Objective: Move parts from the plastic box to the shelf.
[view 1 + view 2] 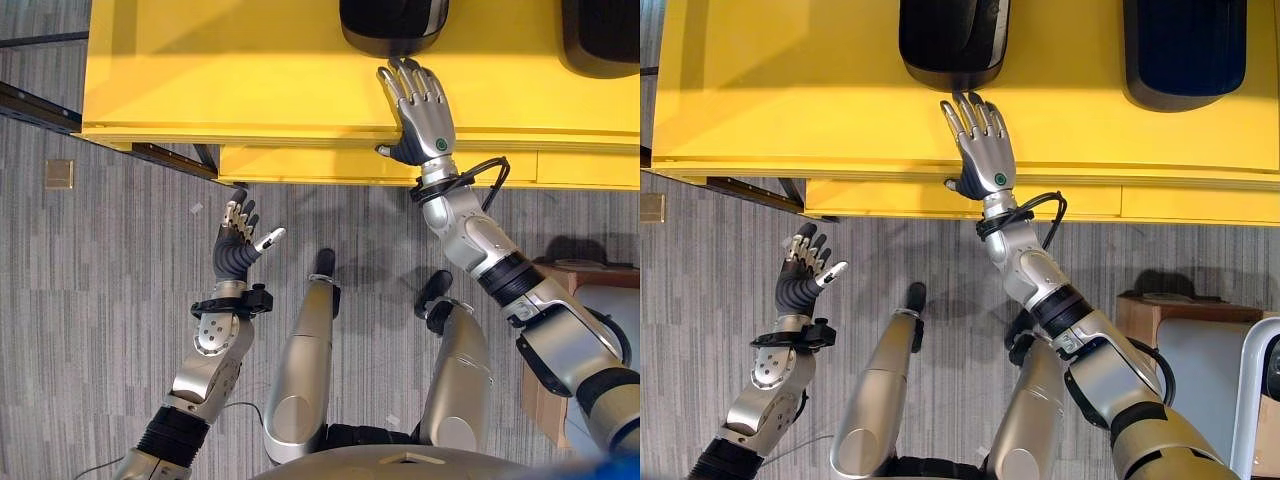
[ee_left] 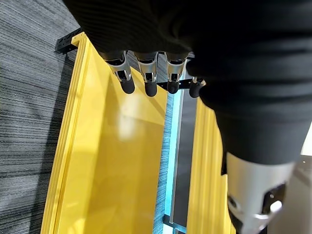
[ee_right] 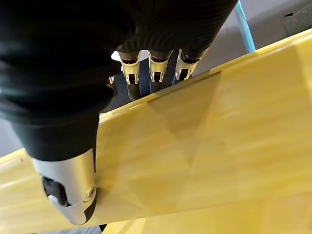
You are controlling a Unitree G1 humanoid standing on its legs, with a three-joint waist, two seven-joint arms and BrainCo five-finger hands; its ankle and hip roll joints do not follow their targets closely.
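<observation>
A yellow shelf (image 1: 250,80) runs across the far side. Two dark rounded parts lie on it, one (image 1: 952,40) in the middle and another (image 1: 1185,50) to the right. My right hand (image 1: 983,150) hovers above the shelf top with straight fingers, open and holding nothing. Its fingertips (image 1: 405,68) end just short of the middle part. In the right wrist view its fingers (image 3: 153,66) reach over the shelf's edge (image 3: 204,126). My left hand (image 1: 238,242) is raised over the floor in front of the shelf, open and empty, its fingers (image 2: 146,73) straight.
A brown cardboard box (image 1: 1150,310) and a grey bin with a white rim (image 1: 1245,390) stand on the floor at the lower right. A second yellow board (image 1: 380,165) sits below the shelf top. Grey carpet (image 1: 90,300) covers the floor.
</observation>
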